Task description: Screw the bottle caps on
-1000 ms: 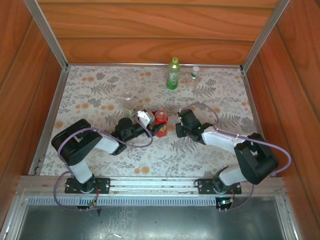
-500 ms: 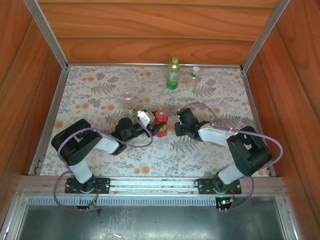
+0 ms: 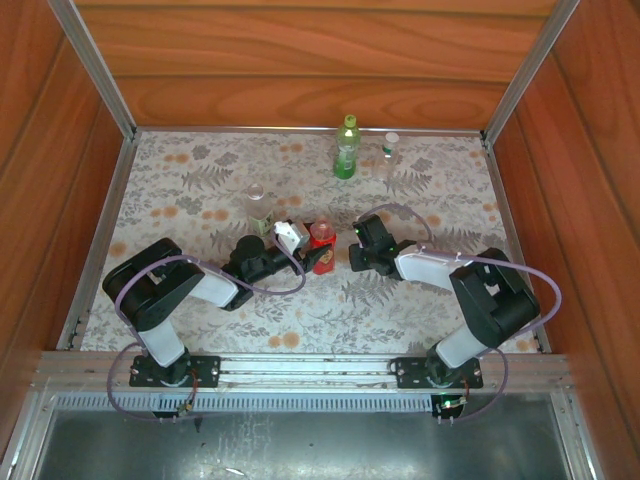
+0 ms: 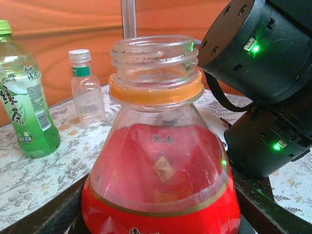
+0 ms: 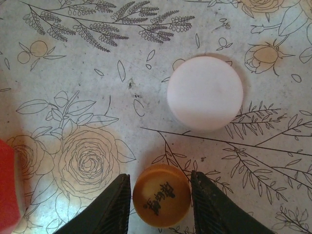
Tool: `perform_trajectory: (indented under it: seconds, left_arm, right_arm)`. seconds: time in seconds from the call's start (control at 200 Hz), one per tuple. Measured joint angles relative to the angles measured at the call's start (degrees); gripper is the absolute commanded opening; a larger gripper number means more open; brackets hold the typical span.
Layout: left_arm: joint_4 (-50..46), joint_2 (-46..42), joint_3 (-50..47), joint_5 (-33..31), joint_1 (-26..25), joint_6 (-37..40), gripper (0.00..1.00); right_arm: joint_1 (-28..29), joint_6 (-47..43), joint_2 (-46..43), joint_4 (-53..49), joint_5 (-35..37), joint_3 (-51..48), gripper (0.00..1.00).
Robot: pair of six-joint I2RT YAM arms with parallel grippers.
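The red bottle stands upright with my left gripper shut on its body; its threaded neck is open, with an orange ring below. Just right of it, my right gripper points down at a slant to the table. Its two fingers stand on either side of the orange-red cap, which lies flat on the cloth. A white cap lies a little beyond it. The red bottle's edge shows at the left of the right wrist view.
A green bottle with its cap on and a small capped clear bottle stand at the back edge. Another clear bottle stands behind my left gripper. The right arm's black wrist hangs close beside the red bottle's neck.
My right arm has folded in and its gripper has shifted slightly left towards the red bottle, the jaws narrowing onto the orange-red cap. The left arm and red bottle have not moved.
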Motion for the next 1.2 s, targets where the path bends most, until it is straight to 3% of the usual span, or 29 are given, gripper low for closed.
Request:
perform_trajectory:
  seconds: [0.809, 1.199]
  left_arm:
    - [0.0, -0.2, -0.3, 0.0, 0.0, 0.0, 0.66]
    - [0.0, -0.2, -0.3, 0.0, 0.0, 0.0, 0.66]
  right_arm:
    - [0.0, -0.3, 1.3, -1.1, 0.0, 0.9, 0.40]
    - [0.0, -0.3, 1.0, -2.9, 0.0, 1.9, 0.33]
